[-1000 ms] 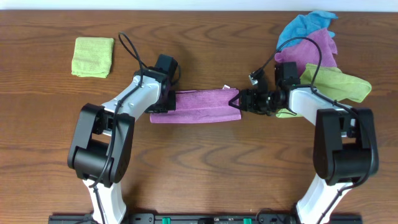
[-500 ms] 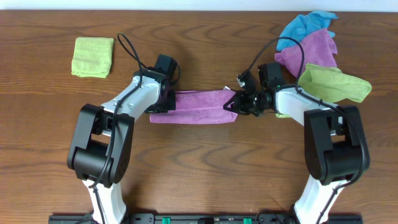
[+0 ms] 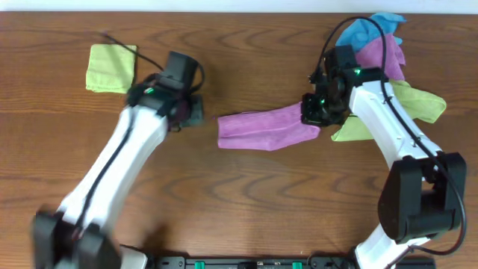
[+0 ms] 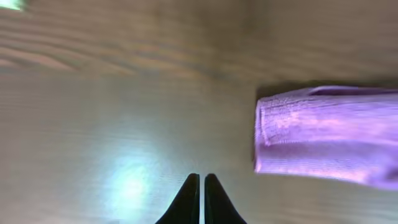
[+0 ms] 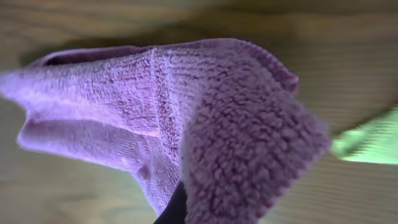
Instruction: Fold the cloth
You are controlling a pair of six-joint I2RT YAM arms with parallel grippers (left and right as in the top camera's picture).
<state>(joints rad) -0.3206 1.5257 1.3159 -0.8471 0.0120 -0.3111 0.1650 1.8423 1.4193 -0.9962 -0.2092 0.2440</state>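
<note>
Cloth [image 3: 265, 128]: folded strip, right gripper [image 3: 314, 113] pinching its right end; best carrying it low, edges matching. Left gripper [image 4: 201, 182]: hovering nearby, clenched, empty.

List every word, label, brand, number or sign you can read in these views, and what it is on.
None: no text can be read in any view.
The purple cloth, held by the right pincer, shows no tag or print here.
Both wrist views are blurred, and nothing else bears a legible marking.
</note>
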